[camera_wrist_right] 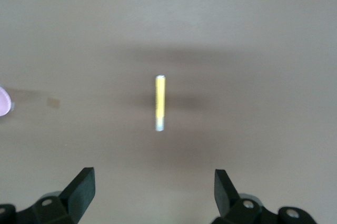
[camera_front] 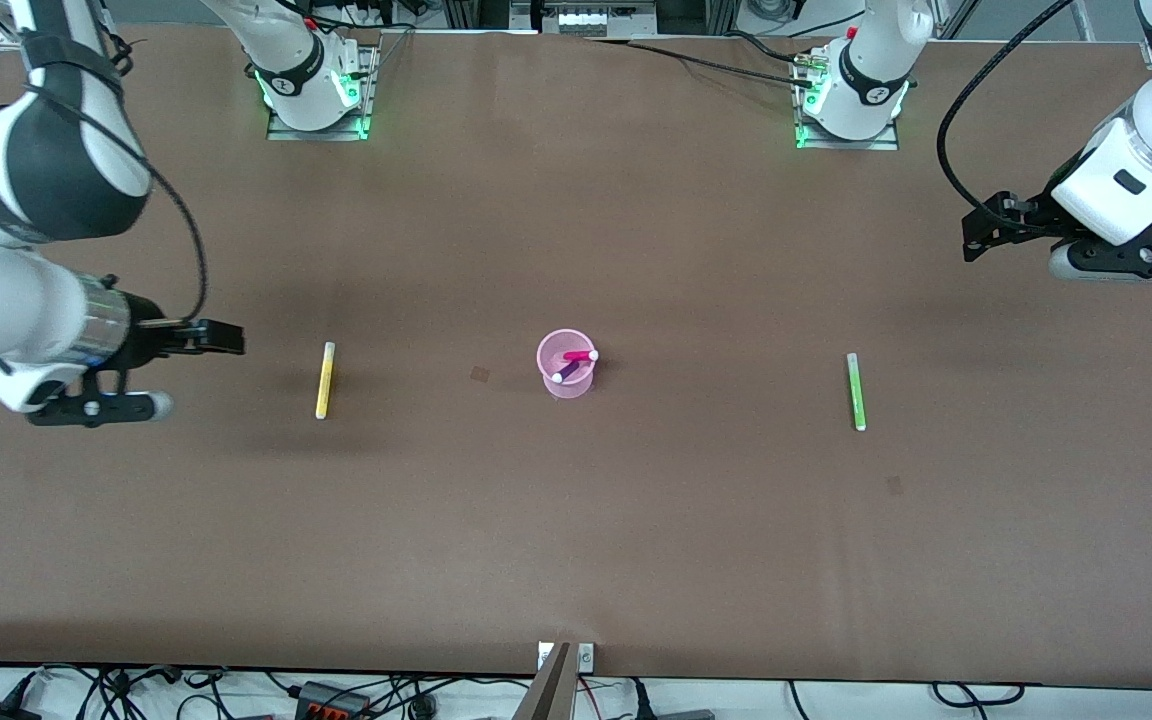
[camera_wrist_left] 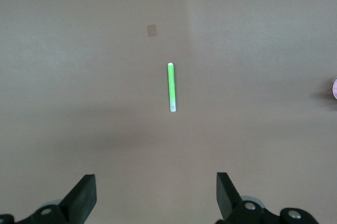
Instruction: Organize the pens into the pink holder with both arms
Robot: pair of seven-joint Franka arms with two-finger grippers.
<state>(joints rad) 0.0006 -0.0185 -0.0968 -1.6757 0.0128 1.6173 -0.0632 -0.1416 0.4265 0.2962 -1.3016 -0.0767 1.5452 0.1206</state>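
Two pens [camera_front: 572,364] in pink holder [camera_front: 566,384]

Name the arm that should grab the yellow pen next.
Right. The yellow pen lies toward the right arm's end of the table, beside the right gripper, whose open fingers face it. The left gripper faces the green pen.

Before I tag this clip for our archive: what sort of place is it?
Probably a robotics lab workbench: two white arms bolted along a brown table, loose cables along its edge, and a light-pink translucent plastic cup staged centrally between a yellow marker and a light-green marker.
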